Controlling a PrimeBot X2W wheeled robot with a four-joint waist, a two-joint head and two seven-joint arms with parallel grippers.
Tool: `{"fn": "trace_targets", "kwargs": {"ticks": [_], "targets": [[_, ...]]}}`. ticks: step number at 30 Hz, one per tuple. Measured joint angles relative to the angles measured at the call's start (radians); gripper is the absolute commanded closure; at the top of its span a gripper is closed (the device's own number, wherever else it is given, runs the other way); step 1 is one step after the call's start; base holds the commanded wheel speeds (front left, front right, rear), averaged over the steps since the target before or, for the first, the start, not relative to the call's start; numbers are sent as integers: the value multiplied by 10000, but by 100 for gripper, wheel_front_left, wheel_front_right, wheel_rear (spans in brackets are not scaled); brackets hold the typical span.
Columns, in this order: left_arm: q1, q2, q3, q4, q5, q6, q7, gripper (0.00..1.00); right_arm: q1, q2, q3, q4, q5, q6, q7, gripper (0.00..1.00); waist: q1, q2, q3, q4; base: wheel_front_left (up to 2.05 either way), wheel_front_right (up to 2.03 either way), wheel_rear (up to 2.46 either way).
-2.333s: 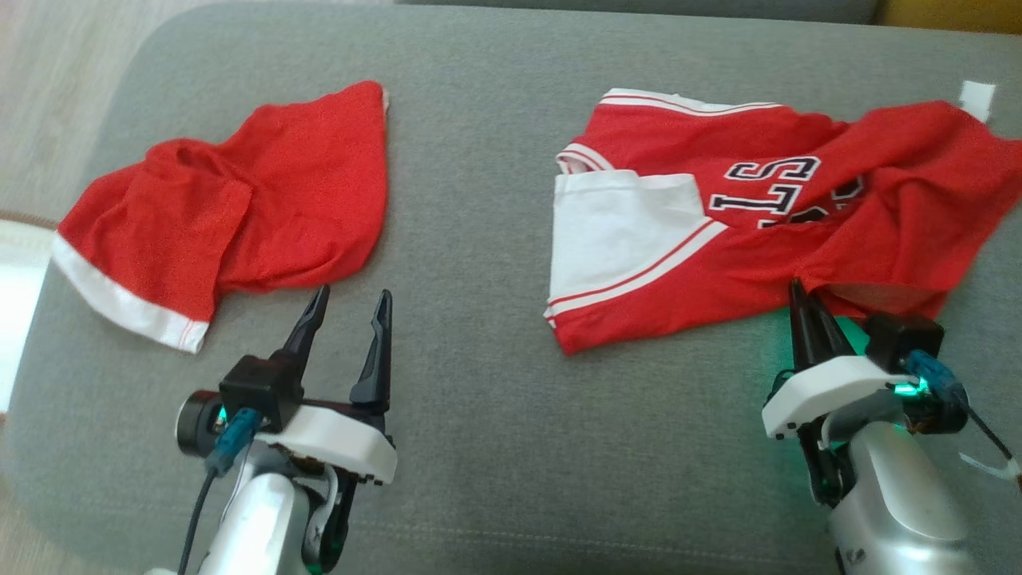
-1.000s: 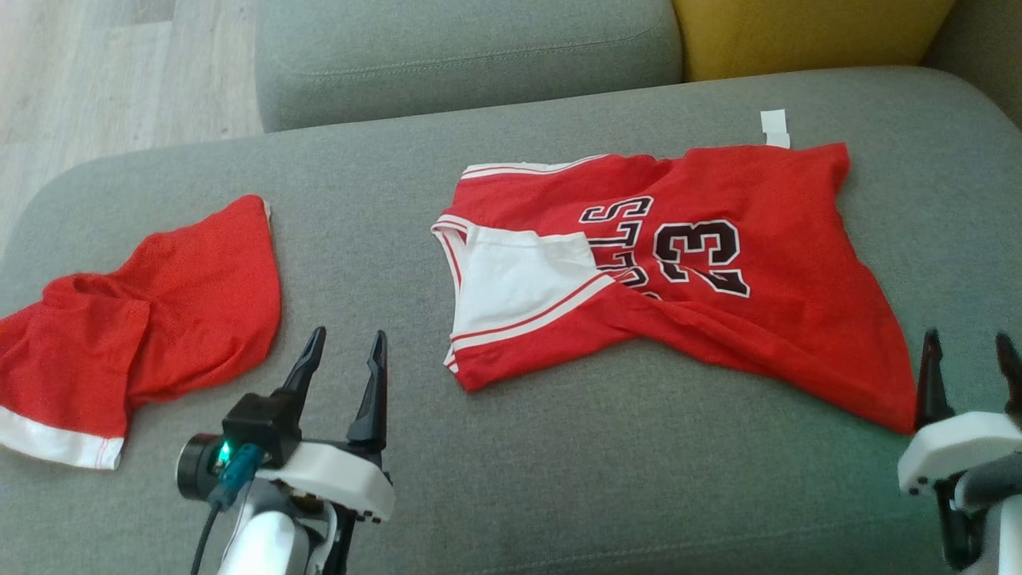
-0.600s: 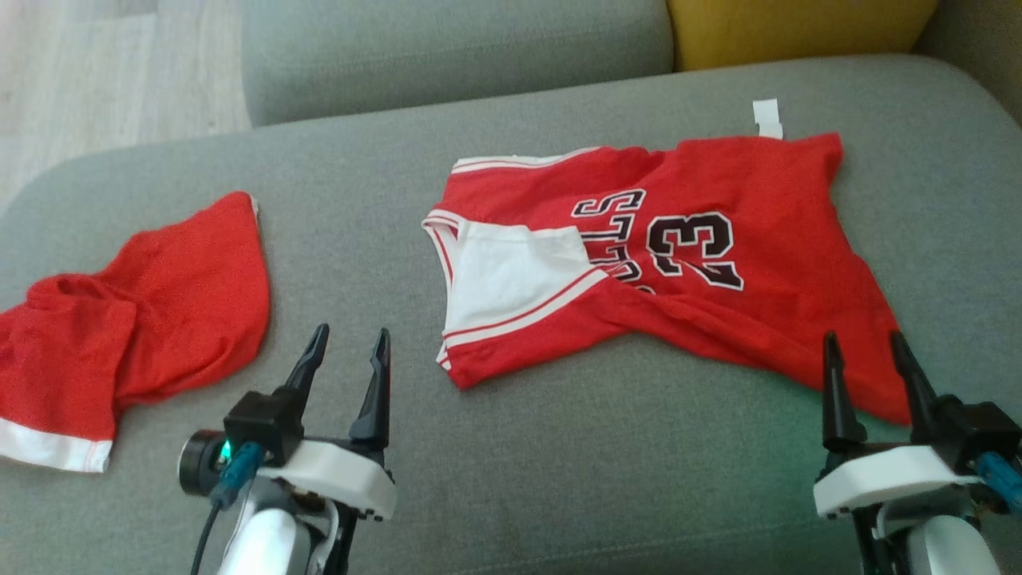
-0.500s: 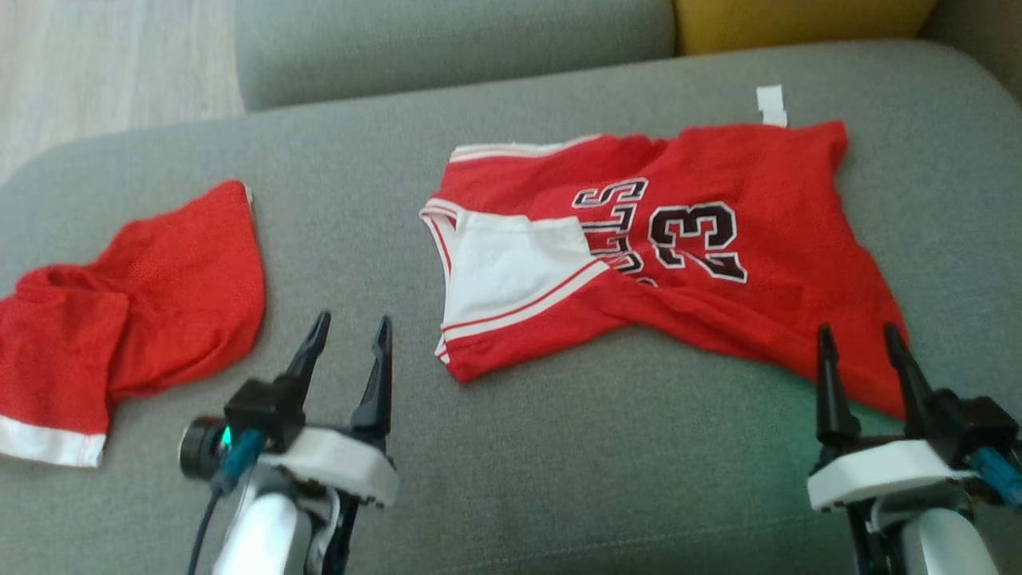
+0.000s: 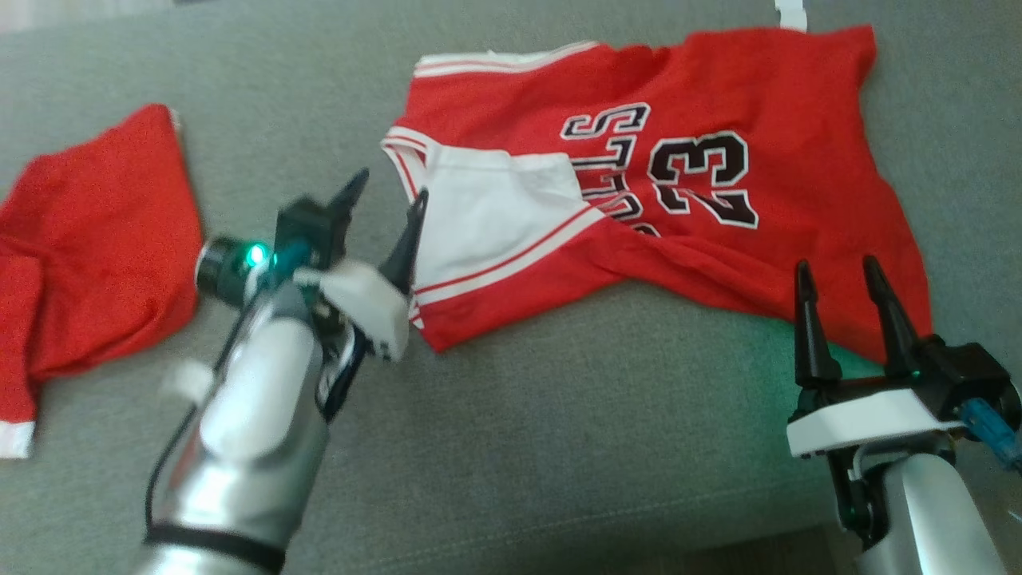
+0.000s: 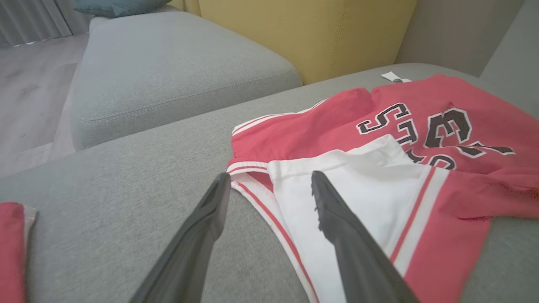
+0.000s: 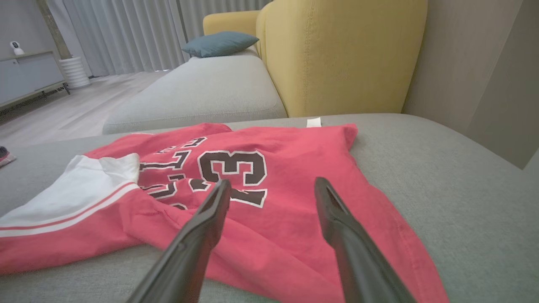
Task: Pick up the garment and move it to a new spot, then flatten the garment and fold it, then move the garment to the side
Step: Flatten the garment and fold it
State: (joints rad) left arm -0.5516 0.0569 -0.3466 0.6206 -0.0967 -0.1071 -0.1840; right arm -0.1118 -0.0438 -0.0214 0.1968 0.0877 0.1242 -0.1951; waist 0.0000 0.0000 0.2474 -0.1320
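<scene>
On the sofa seat: the red basketball jersey with a black-and-white "23" (image 5: 679,160) lies loose over the right half of the grey woven sofa cushion (image 5: 599,447). One side runs along the far edge and its hem corner points toward the near right. Nothing has hold of it.
left gripper (image 5: 391,185): long dark fingers spread wide and empty, straddling the striped trim (image 6: 257,198) at the jersey's left end. One finger is over bare cushion, the other over the white panel (image 5: 495,216). Can't tell if the tips touch cloth.
right gripper (image 5: 834,265): also spread and empty, tips over the near-right hem corner.
risk, layers: my guess is a pinch at the trim catches only the top layer, so the back stays put and the whole thing twists instead of flattening.
risk, the fold: the near edge is rolled over itself and hides part of the lettering. Pulling both ends apart could tighten that crease rather than open it.
risk, slip: thin cloth plus narrow fingertips, so a shallow bite probably slides off mid-pull.
risk, cushion: digging too low could snag the upholstery too.
fabric: thin, floppy knit with a fine mesh look, printed numbers, ribbed striped edging.
shape: roughly a skewed rectangle, rumpled, not flat.
cushion: coarse weave, soft with rounded corners. It looks grippy, so dragging will likely bunch the cloth.
other stuff: a plain red garment with a white band (image 5: 96,239) sits by the left edge, well apart. A small white tag (image 5: 790,12) sits at the far edge just beside the jersey's corner.
</scene>
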Motion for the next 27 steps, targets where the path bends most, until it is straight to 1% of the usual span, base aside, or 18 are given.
{"fn": "trace_targets", "kwargs": {"ticks": [4,10,14,23,26,27], "targets": [[-1088,8,-251,1066,0,-86,169,0,-110,0,136,12,6,0,-90,0,0,0,462,-238,0,0,0],[-2102,12,-435,2293,-2,-163,71,0,-405,0,196,113,205,0,-180,0,0,0,931,-605,0,0,0],[-2436,8,-573,2941,-10,-163,-33,0,-453,0,221,190,270,0,-268,0,0,0,1063,-769,0,0,0],[-2825,-13,-669,3871,-42,-163,-355,0,-472,0,219,426,272,0,-355,0,0,0,1145,-932,0,0,0],[-2961,-29,-911,4172,-109,-165,-391,0,-519,0,219,437,272,0,-439,0,0,0,1189,-982,0,0,0],[-3015,-29,-1001,4243,-109,-173,-391,61,-563,0,217,441,272,0,-439,0,0,0,1201,-1002,0,0,0]]}}
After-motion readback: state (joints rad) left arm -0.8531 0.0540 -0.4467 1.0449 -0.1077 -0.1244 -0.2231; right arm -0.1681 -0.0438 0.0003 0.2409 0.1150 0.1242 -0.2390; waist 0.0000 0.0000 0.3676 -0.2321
